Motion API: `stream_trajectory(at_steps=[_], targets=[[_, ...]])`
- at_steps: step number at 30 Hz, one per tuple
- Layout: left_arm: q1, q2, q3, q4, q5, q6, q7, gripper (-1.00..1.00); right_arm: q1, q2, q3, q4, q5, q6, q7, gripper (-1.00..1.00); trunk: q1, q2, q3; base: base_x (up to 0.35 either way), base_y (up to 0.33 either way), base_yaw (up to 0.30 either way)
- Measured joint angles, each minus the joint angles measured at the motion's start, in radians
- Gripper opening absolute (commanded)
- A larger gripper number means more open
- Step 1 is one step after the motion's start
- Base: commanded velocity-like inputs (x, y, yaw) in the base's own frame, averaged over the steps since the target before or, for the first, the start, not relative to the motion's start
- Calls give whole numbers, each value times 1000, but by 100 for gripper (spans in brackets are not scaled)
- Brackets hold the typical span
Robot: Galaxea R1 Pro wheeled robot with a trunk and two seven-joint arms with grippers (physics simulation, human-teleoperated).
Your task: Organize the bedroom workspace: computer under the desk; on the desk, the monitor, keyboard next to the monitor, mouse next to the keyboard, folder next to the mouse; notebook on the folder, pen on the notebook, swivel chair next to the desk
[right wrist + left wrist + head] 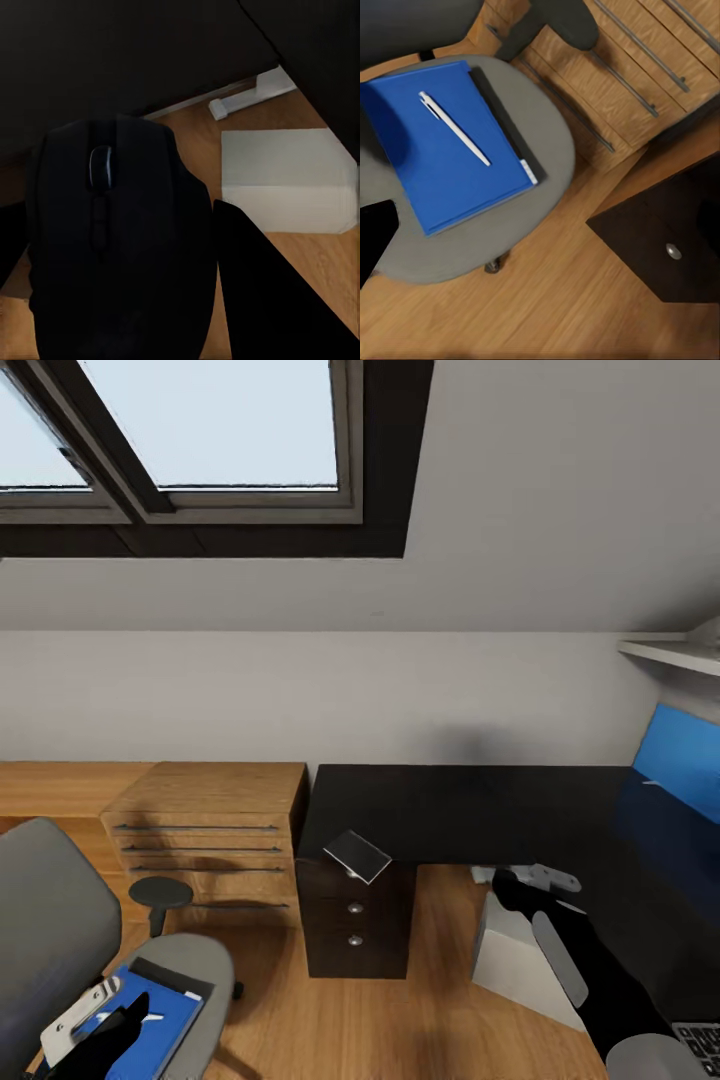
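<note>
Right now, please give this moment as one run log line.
right hand: shut on mouse | left hand: above folder, state unclear | pen: on folder | folder: on swivel chair | computer: on floor by desk

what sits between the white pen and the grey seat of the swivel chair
The bright blue folder: in the left wrist view the slim white pen lies on its cover, and the folder rests over the grey seat.

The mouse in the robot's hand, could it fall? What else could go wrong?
1. The mouse sits between the right fingers above wooden floor beside the computer, not yet over the desk; a slip would likely drop it there.
2. The pen lies loose on the folder on the chair; lifting the folder tilted could roll it off.
</note>
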Motion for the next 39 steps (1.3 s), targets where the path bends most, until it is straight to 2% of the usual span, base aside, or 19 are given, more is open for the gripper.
stream_trajectory(at_steps=[4,10,12,14,17,18,19,20,23,25,28,31,39], targets=[[0,0,0,0,0,1,0,100,0,6,0,-1,1,1,0,-100,-15,27,15,-40,0,0],[0,-2,-5,2,-1,1,0,100,0,8,0,-1,2,0,0,-100,-15,28,15,-4,0,0],[0,-3,-32,5,-3,2,0,100,0,8,0,-3,2,0,0,-100,-15,28,15,0,0,0],[0,-2,-95,17,-6,3,1,100,3,8,-1,-15,2,0,0,-100,-15,28,15,0,0,0],[1,-2,-134,50,-13,4,1,100,27,8,-1,-63,2,0,0,-100,-15,28,15,0,0,0],[1,-2,-152,97,-26,3,-1,100,72,9,0,-140,0,1,0,-100,-16,27,15,0,0,0],[1,-1,-155,115,-33,3,-2,100,86,9,0,-165,0,2,0,-100,-15,28,15,0,0,0],[1,-1,-160,162,-54,1,-3,100,122,9,0,-230,-2,5,1,-100,-16,28,15,0,0,0],[1,-1,-166,230,-87,-1,-6,100,161,10,0,-303,-6,25,1,-100,-15,28,15,0,0,0],[1,-1,-189,285,-120,-3,-13,100,181,12,0,-345,-8,53,1,-100,-15,28,15,0,0,0],[1,3,-233,340,-156,-5,-18,100,192,20,0,-367,-9,71,1,-100,-15,28,15,0,0,0],[1,5,-253,380,-173,-7,-20,100,195,24,-1,-375,-9,79,1,-100,-15,28,15,0,0,0],[1,15,-264,425,-181,-10,-22,100,197,28,1,-390,-12,82,2,-100,-15,28,15,0,0,0]])
